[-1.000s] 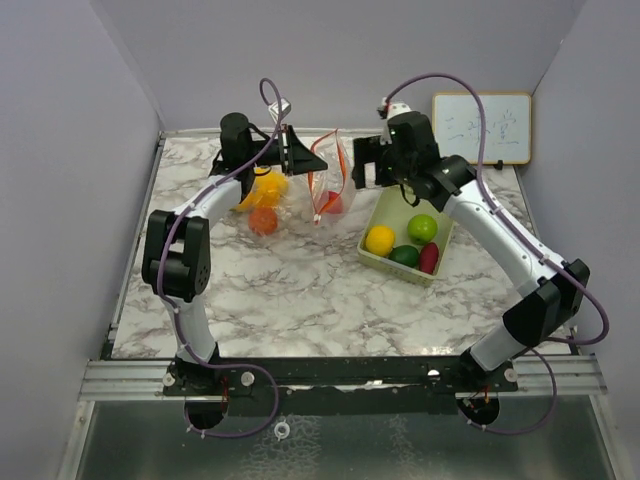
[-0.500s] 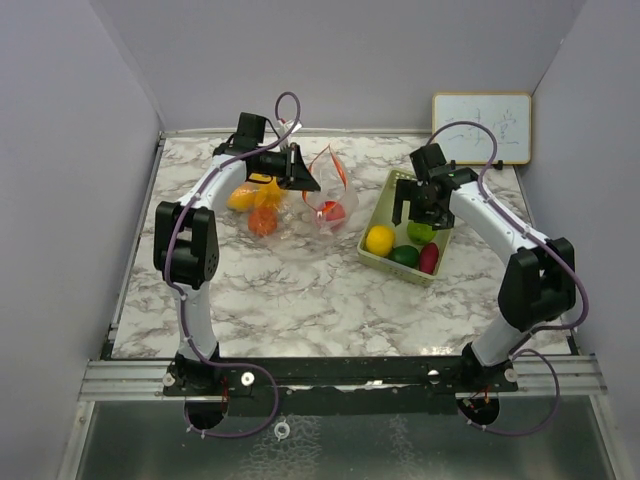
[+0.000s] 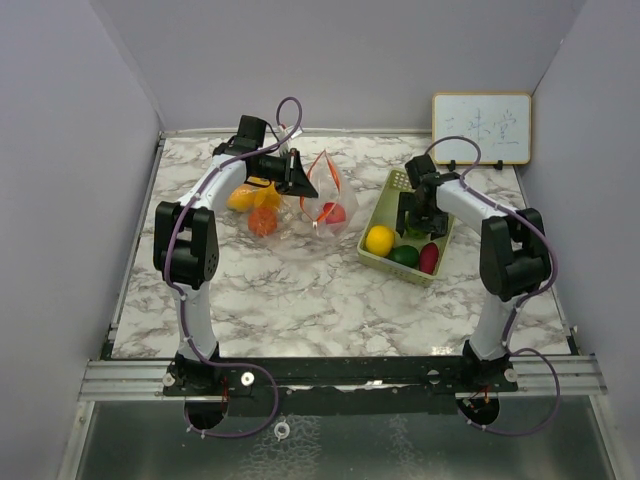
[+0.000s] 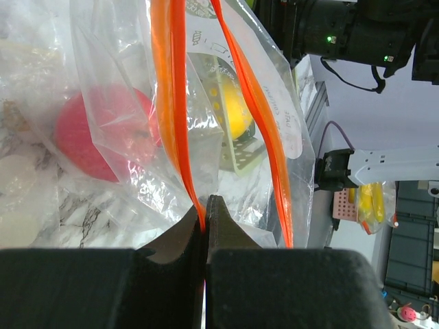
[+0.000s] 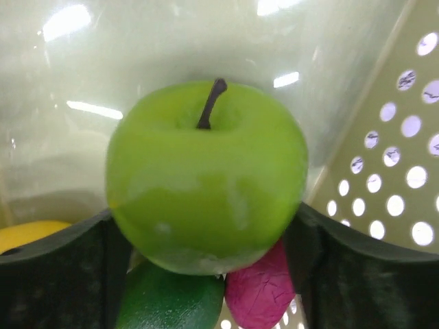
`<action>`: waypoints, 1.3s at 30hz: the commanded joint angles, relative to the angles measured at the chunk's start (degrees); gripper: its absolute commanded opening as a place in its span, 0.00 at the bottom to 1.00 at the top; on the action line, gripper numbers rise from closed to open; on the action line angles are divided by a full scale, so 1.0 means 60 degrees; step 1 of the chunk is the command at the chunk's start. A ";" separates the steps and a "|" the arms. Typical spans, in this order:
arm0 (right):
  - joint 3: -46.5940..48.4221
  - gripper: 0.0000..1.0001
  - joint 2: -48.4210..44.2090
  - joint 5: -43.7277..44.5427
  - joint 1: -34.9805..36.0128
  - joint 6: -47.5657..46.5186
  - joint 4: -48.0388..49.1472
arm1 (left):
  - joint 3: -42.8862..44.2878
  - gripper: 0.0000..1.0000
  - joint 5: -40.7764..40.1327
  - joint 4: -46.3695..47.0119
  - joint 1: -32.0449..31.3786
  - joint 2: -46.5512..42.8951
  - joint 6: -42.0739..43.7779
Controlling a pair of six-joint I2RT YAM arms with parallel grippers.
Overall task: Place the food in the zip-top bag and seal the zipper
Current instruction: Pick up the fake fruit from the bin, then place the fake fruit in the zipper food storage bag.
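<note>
A clear zip-top bag (image 3: pixel 325 195) with an orange zipper stands open at the back middle, with a red fruit (image 3: pixel 333 212) inside. My left gripper (image 3: pixel 300 178) is shut on one orange zipper strip (image 4: pixel 171 103) at the bag's mouth (image 4: pixel 204 205). My right gripper (image 3: pixel 415 222) is down in the pale green basket (image 3: pixel 392 185), open, with a finger on each side of a green apple (image 5: pixel 206 171). A yellow fruit (image 3: pixel 379 240), a dark green one (image 3: pixel 404 255) and a dark red one (image 3: pixel 429 258) lie in the basket. Yellow (image 3: pixel 243 197) and orange (image 3: pixel 262 221) food lies left of the bag.
A small whiteboard (image 3: pixel 482 128) leans on the back wall at the right. Grey walls close in the marble table on the left, back and right. The basket's perforated wall (image 5: pixel 405 157) is close to my right fingers.
My right gripper moved from beside the bag's mouth over to the basket and came down around the green apple. My left gripper lowered the bag's edge a little and kept hold.
</note>
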 commanded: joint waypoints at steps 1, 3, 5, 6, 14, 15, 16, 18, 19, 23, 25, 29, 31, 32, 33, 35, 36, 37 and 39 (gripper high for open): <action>0.0197 0.65 0.0010 0.0391 -0.0182 -0.0326 0.0619 | 0.0337 0.00 0.0043 -0.0001 0.0001 -0.0155 0.0053; 0.0121 0.48 -0.0354 0.0393 -0.0181 -0.0473 0.0775 | 0.0342 0.00 0.0043 0.0005 0.0000 -0.0176 0.0028; -0.0070 0.39 -0.0888 0.0193 -0.0182 -0.0759 0.1157 | 0.0341 0.00 0.0058 0.0031 0.0001 -0.0213 0.0018; -0.0156 0.35 -0.1136 -0.0006 -0.0184 -0.0971 0.1366 | 0.0342 0.00 0.0071 0.0039 0.0000 -0.0224 -0.0002; -0.0014 0.22 -0.3182 -0.3209 0.0255 -0.1565 0.2075 | 0.0453 0.00 0.0036 0.0010 -0.0009 -0.0178 0.0042; 0.0124 0.22 -0.3335 -0.3736 0.0458 -0.1537 0.2214 | 0.0478 0.00 0.0030 0.0005 0.0002 -0.0177 0.0036; 0.0267 0.22 -0.3449 -0.4291 0.0678 -0.1469 0.2420 | 0.0514 0.00 0.0029 -0.0011 -0.0006 -0.0177 0.0043; 0.0655 0.22 -0.3442 -0.5334 0.1281 -0.1365 0.2885 | 0.0574 0.00 0.0016 -0.0024 -0.0004 -0.0163 0.0043; 0.0889 0.22 -0.3307 -0.5851 0.1552 -0.1308 0.3108 | 0.0592 0.00 0.0003 -0.0030 -0.0004 -0.0170 0.0044; 0.1484 0.22 -0.2649 -0.7999 0.2079 -0.0308 0.4821 | 0.0697 0.00 -0.0030 -0.0018 -0.0005 -0.0177 0.0009; 0.1280 0.22 -0.2381 -0.8593 0.2103 0.0503 0.6163 | 0.0733 0.00 -0.0015 -0.0014 -0.0006 -0.0178 0.0007; 0.0739 0.22 -0.1699 -0.9221 0.2099 0.1616 0.7868 | 0.0715 0.00 -0.0029 -0.0004 -0.0006 -0.0148 0.0009; 0.0266 0.22 -0.1462 -0.9326 0.2096 0.2013 0.8473 | 0.0695 0.00 -0.0017 0.0057 -0.0010 -0.0169 -0.0001; -0.0104 0.22 -0.1378 -0.9351 0.2102 0.2186 0.8787 | 0.0666 0.00 0.0016 0.0156 -0.0005 -0.0176 -0.0055; -0.0320 0.22 -0.1282 -0.9422 0.2095 0.2342 0.9114 | 0.0644 0.00 0.0062 0.0260 -0.0003 -0.0188 -0.0133; -0.0401 0.22 -0.0929 -0.9664 0.2103 0.2432 0.9329 | 0.0554 0.00 0.0232 0.0612 -0.0008 -0.0206 -0.0373; -0.0406 0.21 -0.0828 -0.9725 0.2103 0.2394 0.9313 | 0.0522 0.00 0.0283 0.0729 -0.0007 -0.0212 -0.0486; -0.0416 0.21 -0.0799 -0.9639 0.2099 0.2272 0.9152 | 0.0549 0.00 0.0291 0.0744 -0.0010 -0.0207 -0.0511; -0.0296 0.20 -0.0848 -0.9090 0.2103 0.1734 0.8351 | 0.0647 0.00 0.0292 0.0680 -0.0005 -0.0182 -0.0492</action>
